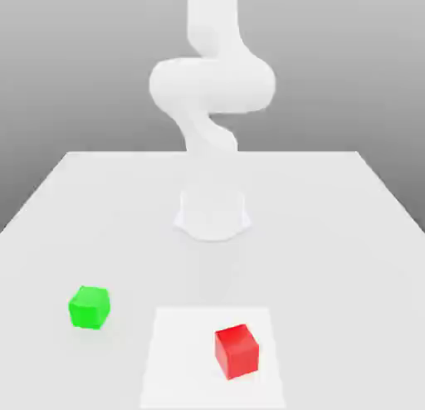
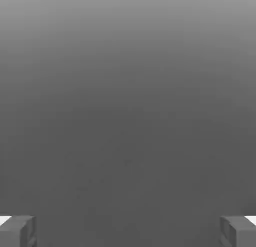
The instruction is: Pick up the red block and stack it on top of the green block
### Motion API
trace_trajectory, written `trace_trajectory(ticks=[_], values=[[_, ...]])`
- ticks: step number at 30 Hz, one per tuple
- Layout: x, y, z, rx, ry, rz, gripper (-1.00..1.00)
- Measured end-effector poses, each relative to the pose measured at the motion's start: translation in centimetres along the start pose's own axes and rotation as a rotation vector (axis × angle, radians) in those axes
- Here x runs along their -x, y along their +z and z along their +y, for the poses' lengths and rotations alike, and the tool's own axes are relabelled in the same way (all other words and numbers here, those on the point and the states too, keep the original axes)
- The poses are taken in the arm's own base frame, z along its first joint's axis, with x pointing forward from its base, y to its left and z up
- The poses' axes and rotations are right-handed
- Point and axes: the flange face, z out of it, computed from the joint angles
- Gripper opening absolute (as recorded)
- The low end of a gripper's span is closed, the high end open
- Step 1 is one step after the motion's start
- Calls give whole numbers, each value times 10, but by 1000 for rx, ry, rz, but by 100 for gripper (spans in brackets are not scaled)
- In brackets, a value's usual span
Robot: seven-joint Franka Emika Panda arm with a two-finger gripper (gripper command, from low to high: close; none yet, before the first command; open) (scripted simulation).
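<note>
The red block is a small cube resting on the table near its front edge, a little to the exterior view's right of centre. The green block of the same size sits on the table to the exterior view's left of it, well apart from it. In the hand view my gripper stands open, its two grey fingertips far apart with nothing between them and plain grey background beyond. My white arm rises from its base and curls upward above the table.
The white table spreads wide around the arm's base. A brighter white square patch lies on the tabletop under the red block. The table's far edge meets a grey backdrop.
</note>
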Motion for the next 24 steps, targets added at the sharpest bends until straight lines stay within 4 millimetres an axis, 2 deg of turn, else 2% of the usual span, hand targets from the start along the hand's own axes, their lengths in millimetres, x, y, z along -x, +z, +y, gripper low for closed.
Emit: trace_trajectory(ticks=[6,10,13,17,21,24], values=[[30,134,19,106,-82,-175,0],[66,211,43,179,-138,-283,0],[98,262,67,235,-182,-362,0],[146,319,106,315,-243,-463,0],[197,361,152,397,-309,-559,0],[218,388,174,418,-324,-582,0]])
